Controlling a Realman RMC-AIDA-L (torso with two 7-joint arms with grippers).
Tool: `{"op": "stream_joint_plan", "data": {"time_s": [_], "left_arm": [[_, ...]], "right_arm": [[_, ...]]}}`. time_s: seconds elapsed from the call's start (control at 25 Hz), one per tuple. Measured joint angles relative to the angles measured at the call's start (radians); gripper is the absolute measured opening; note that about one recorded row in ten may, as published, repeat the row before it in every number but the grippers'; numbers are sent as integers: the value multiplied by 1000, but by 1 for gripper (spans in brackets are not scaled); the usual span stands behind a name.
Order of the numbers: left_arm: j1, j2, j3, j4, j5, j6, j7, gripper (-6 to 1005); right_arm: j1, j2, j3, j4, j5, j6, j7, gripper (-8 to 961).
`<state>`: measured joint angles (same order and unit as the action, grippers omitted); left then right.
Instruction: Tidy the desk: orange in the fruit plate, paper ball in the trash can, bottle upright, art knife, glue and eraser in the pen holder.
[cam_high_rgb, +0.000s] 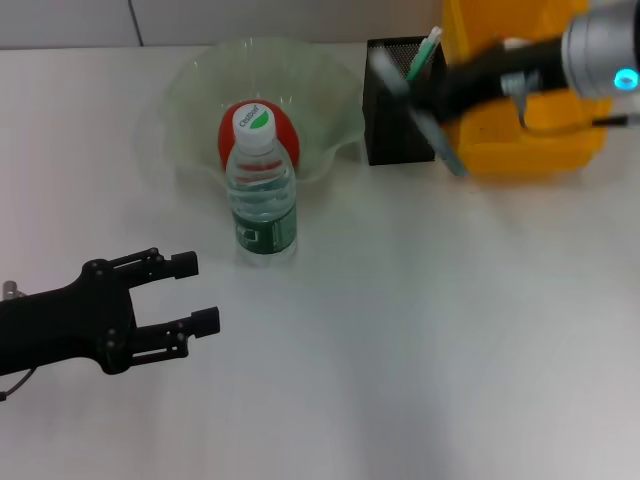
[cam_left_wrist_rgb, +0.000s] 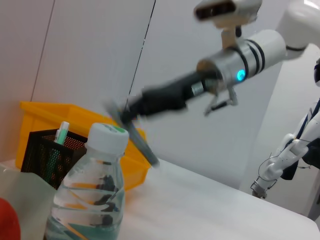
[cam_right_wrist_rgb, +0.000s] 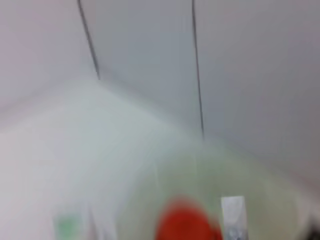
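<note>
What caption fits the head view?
Bottle upright before fruit plate; left pincer open, right pincer at pen holder.

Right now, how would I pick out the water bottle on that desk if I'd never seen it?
Find the wide, wavy-edged pale green fruit plate at the back of the white desk. Just in front of its near rim stands the bottle, upright. It is the only clear thing there, with a white cap and a green label, partly hiding the red-orange fruit in the plate.

The bottle (cam_high_rgb: 262, 195) was clear glossy plastic. The fruit plate (cam_high_rgb: 200, 90) looked translucent and frosted. The pen holder (cam_high_rgb: 392, 110) was black mesh, the table (cam_high_rgb: 420, 330) smooth and matt.
</note>
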<state>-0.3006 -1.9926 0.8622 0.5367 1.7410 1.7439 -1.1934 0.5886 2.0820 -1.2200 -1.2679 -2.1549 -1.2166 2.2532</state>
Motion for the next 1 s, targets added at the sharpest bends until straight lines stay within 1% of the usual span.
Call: {"op": "stream_joint_plan", "data": {"time_s": [0.08, 0.12, 0.16, 0.2, 0.28, 0.32, 0.36, 0.44, 0.48, 0.52, 0.64, 0.88, 0.92, 0.96, 1.0], "left_arm": [[0, 0, 0, 0, 0, 0, 0, 784], [-1, -1, 0, 0, 0, 0, 0, 784], [-1, -1, 0, 0, 0, 0, 0, 784], [-2, -1, 0, 0, -1, 0, 0, 784], [-3, -2, 0, 0, -2, 0, 0, 784], [-4, -4, 0, -1, -3, 0, 0, 784], [-4, -4, 0, -1, -3, 0, 0, 784], [-5, -6, 0, 1, -4, 0, 0, 784], [-5, -7, 0, 1, -4, -1, 0, 784], [-6, -8, 0, 3, -6, -1, 0, 784], [-6, -8, 0, 5, -6, -1, 0, 784], [-13, -6, -7, 6, -7, -6, 0, 784], [-17, -7, -11, 6, -7, -6, 0, 784], [-17, -7, -11, 6, -7, -6, 0, 784], [-18, -8, -13, 6, -7, -6, 0, 784]], "right_arm": [[-31, 1, -2, 46, 180, 105, -118, 133], [-41, 2, -18, 146, 409, 234, -290, 133], [-41, 2, -18, 146, 409, 234, -290, 133], [-35, 3, -31, 216, 532, 295, -393, 133], [-6, 4, -52, 345, 755, 373, -592, 133], [40, 5, -63, 485, 989, 407, -796, 133], [40, 5, -63, 485, 989, 407, -796, 132], [95, 6, -65, 632, 1215, 407, -1005, 132], [115, 7, -65, 690, 1291, 402, -1077, 132], [145, 6, -65, 777, 1422, 393, -1195, 132], [151, 5, -65, 799, 1466, 391, -1232, 131], [140, 9, -60, 827, 1460, 383, -1286, 130], [142, 10, -61, 861, 1497, 370, -1341, 130], [142, 10, -61, 861, 1497, 370, -1341, 130], [145, 10, -63, 889, 1541, 348, -1388, 129]]}}
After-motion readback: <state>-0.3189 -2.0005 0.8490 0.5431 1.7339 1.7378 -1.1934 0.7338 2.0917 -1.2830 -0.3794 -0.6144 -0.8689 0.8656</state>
